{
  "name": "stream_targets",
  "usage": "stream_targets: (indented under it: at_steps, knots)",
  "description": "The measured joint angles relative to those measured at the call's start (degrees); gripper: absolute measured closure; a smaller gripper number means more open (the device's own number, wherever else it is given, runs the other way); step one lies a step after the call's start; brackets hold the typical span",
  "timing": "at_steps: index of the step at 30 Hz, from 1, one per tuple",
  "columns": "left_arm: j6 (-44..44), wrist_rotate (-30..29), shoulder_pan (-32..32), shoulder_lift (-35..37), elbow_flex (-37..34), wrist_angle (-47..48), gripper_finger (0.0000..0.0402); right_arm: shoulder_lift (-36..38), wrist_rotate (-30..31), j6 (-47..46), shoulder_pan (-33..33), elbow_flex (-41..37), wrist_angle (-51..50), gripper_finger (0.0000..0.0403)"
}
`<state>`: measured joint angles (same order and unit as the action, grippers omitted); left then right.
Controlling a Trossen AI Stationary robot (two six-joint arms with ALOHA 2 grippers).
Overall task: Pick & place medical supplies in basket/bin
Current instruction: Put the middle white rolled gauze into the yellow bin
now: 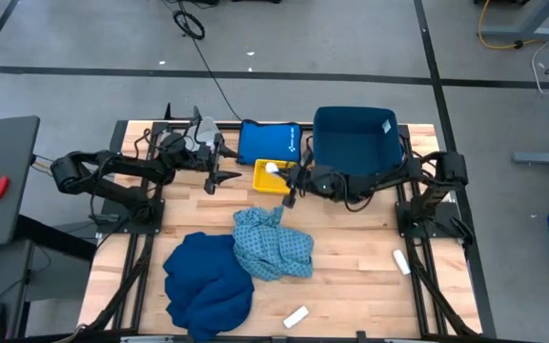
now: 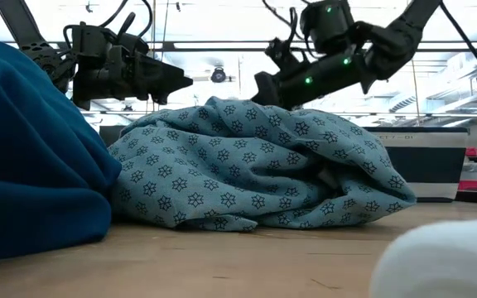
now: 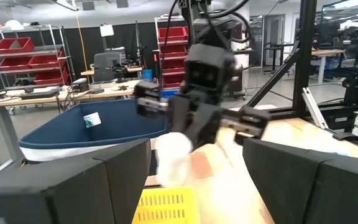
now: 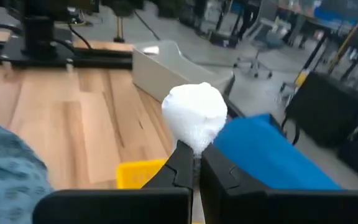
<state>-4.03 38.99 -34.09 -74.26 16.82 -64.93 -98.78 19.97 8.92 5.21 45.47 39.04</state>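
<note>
My right gripper (image 4: 195, 155) (image 1: 290, 183) is shut on a white roll (image 4: 194, 115) (image 1: 273, 169) over the small yellow bin (image 1: 273, 177), which stands in front of the flat blue pouch (image 1: 270, 141). My left gripper (image 3: 194, 180) (image 1: 219, 170) hangs open left of the yellow bin with nothing between its fingers. The patterned light-blue cloth (image 1: 273, 243) lies bunched on the table's middle, and the dark-blue cloth (image 1: 208, 278) lies heaped beside it at the near left. Two more white rolls (image 1: 296, 316) (image 1: 401, 260) lie on the table. My right gripper pinches the white roll by its near end (image 4: 195, 144) between its two fingertips. The fingers come from the table's right, nearly level and slanting a little down. The roll sticks out beyond the fingertips, lifted clear above the yellow bin.
A deep blue bin (image 1: 355, 143) stands at the far right behind my right arm. In the low view the patterned cloth (image 2: 255, 174) fills the middle, the dark-blue cloth (image 2: 31, 149) the left, and a blurred white roll (image 2: 445, 265) the near right corner.
</note>
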Motion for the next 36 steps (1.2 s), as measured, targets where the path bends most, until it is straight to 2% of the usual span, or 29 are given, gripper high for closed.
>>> stream_targets:
  at_steps: [7, 13, 18, 34, 36]
  knots:
    - [0.16, -1.13, 0.00, 0.00, 0.00, 0.07, 0.0143, 0.00, -4.87, -4.06, 4.51, 0.00, -7.37, 0.0397]
    - [-1.06, -3.08, -0.02, 0.00, 0.00, 0.04, 0.0143, 0.00, -10.02, -4.16, 5.64, 1.95, -13.89, 0.0397]
    - [-1.79, -4.47, -0.02, 0.00, 0.00, 0.00, 0.0143, 0.00, -11.35, -4.03, 5.64, 5.22, -22.39, 0.0397]
    - [-1.27, -4.49, -0.04, -0.02, 0.00, 0.40, 0.0143, -1.62, -12.94, -3.51, 5.64, 5.97, -25.65, 0.0396]
    - [-1.31, -4.49, -0.04, -0.02, 0.00, 0.42, 0.0143, -1.62, -12.94, -3.55, 5.64, 5.97, -25.50, 0.0386]
